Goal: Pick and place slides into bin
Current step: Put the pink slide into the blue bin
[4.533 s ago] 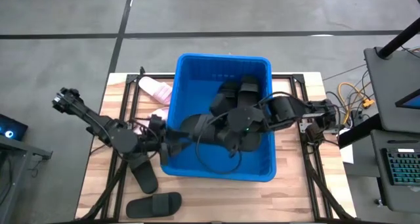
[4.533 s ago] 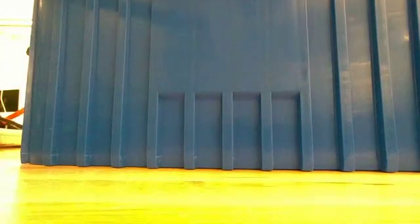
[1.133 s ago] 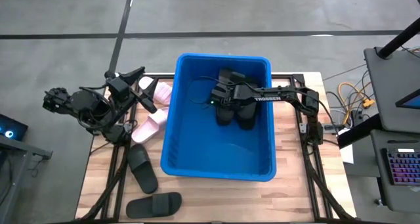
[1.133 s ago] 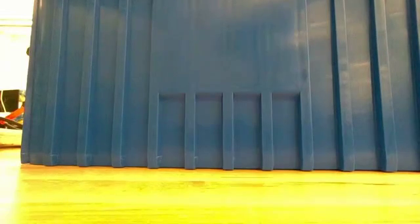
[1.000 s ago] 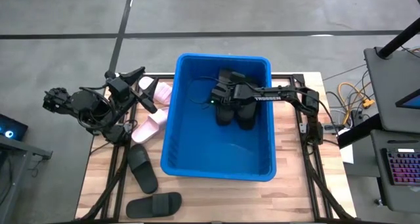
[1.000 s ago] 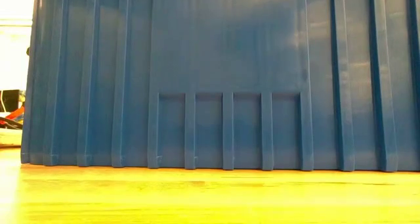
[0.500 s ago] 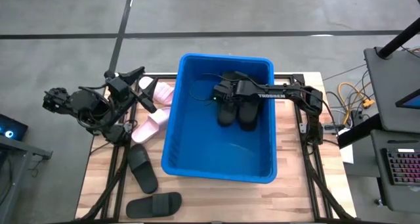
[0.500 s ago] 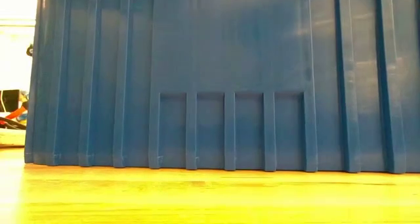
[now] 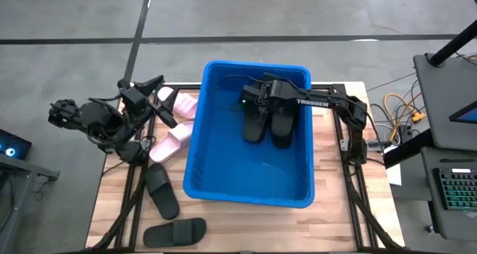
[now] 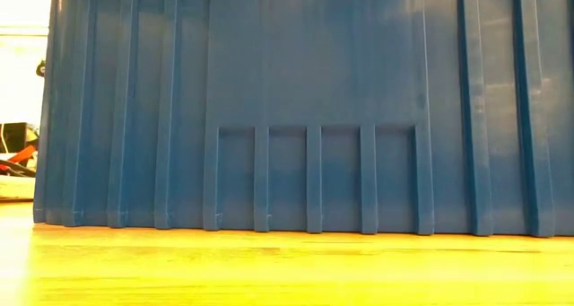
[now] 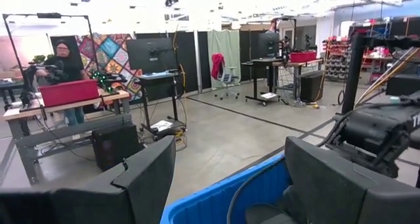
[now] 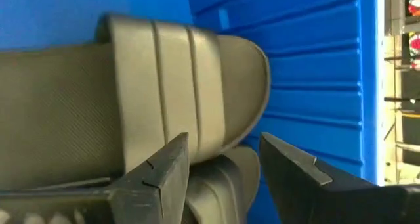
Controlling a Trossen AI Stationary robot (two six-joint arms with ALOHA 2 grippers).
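The left pincer waits spread beside the pale pink ribbed slides on the wooden bench, while inside the deep bright-blue plastic bin the right pincer, spread above the matte black slides, should close on one of them.
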